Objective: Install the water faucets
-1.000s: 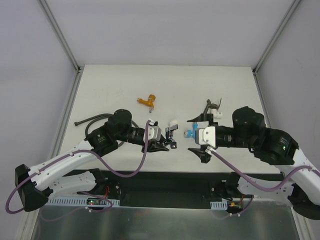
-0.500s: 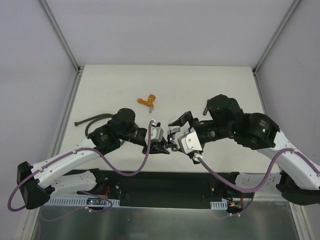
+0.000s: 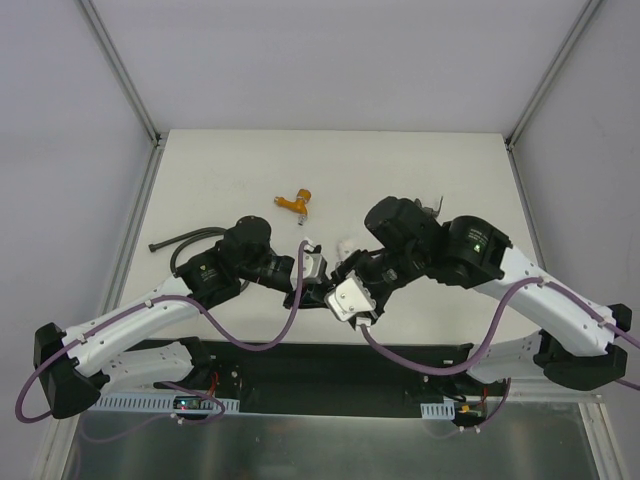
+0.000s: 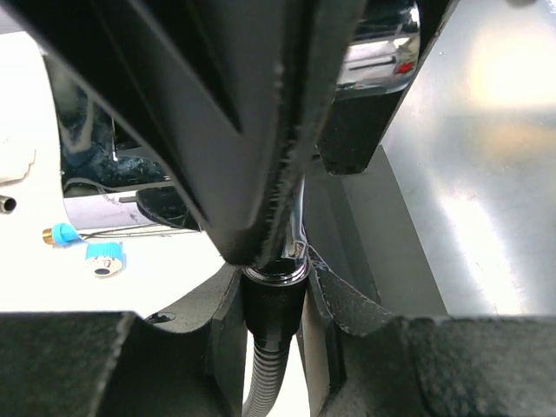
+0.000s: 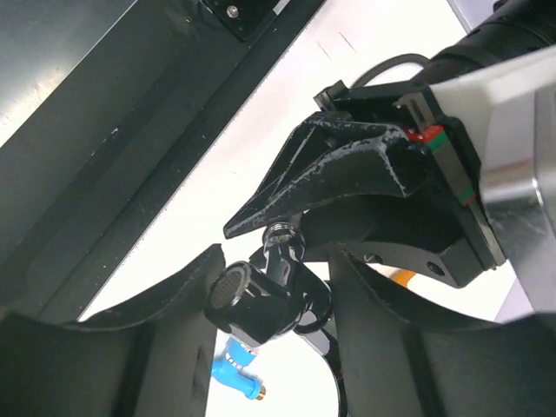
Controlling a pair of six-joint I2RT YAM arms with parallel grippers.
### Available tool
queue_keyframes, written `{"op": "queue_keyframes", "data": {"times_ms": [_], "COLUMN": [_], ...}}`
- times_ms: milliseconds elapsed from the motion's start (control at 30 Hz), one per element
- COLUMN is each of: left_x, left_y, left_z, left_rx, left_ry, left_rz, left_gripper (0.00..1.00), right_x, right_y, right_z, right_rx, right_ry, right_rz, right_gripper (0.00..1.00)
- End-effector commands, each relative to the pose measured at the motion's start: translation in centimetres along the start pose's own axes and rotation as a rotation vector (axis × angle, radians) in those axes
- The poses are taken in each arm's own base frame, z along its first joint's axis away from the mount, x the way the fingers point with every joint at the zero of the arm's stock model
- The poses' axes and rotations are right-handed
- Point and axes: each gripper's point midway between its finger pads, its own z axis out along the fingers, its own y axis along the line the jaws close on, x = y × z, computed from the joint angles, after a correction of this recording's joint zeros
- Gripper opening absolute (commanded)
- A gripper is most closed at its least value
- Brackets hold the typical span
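Observation:
In the middle near the table's front edge, my left gripper (image 3: pixel 322 291) is shut on the dark knurled end nut (image 4: pixel 274 300) of the ribbed hose (image 4: pixel 263 387). A shiny chrome faucet (image 5: pixel 261 304) sticks out of that nut. My right gripper (image 5: pixel 276 261) has come in from the right, and its two fingers (image 5: pixel 174 300) are closing around the faucet body. The orange-brass faucet (image 3: pixel 296 203) lies further back on the table. The blue faucet (image 5: pixel 236 369) lies on the table beneath the grippers. Only the dark grey-brown faucet's lever (image 3: pixel 433 209) shows behind the right arm.
The hose (image 3: pixel 185 240) curls on the table behind the left arm. A white elbow fitting (image 3: pixel 345 245) lies just behind the two grippers. The table's dark front edge (image 5: pixel 130 148) runs close below them.
My right arm has swung left from beside the blue faucet to the left gripper. Its jaws have narrowed from wide open around the chrome faucet. The left gripper has barely moved.

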Motion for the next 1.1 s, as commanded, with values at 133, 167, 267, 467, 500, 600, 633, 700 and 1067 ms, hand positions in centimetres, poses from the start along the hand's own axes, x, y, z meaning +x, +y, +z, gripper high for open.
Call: {"op": "queue_keyframes", "data": {"times_ms": [133, 167, 267, 467, 500, 600, 633, 700, 1067], "left_x": [-4.2, -4.3, -4.4, -4.4, -4.4, -4.5, -4.7, -4.7, -4.2], "left_y": [-0.9, -0.9, -0.7, 1.7, 2.6, 4.4, 4.8, 5.8, 11.0], "left_z": [-0.6, -0.7, -0.8, -1.4, -1.7, -2.5, -2.8, -3.4, -8.2], "left_rx": [0.046, 0.044, 0.026, -0.136, -0.191, -0.317, -0.351, -0.421, -0.863], "left_ry": [-0.105, -0.107, -0.108, -0.097, -0.092, -0.100, -0.104, -0.112, -0.111], "left_rz": [0.119, 0.122, 0.133, 0.139, 0.140, 0.142, 0.146, 0.147, 0.123], "left_gripper": [0.00, 0.00, 0.00, 0.00, 0.00, 0.00, 0.00, 0.00, 0.00], "right_x": [1.0, 0.9, 1.1, 0.6, 0.5, 0.7, 1.1, 1.2, 3.3], "right_y": [-0.3, -0.3, -0.5, -0.6, -0.8, -1.7, -2.1, -2.8, -7.3], "right_z": [0.5, 0.6, 0.7, 1.1, 1.1, 1.5, 1.6, 1.9, 2.5], "right_rx": [-0.014, -0.015, -0.004, 0.012, 0.023, 0.090, 0.122, 0.177, 0.531], "right_ry": [0.083, 0.084, 0.095, 0.082, 0.082, 0.103, 0.125, 0.129, 0.214], "right_rz": [0.026, 0.027, 0.060, 0.192, 0.220, 0.312, 0.337, 0.421, 0.870], "right_gripper": [0.36, 0.32, 0.16, 0.02, 0.02, 0.02, 0.02, 0.02, 0.02]}}
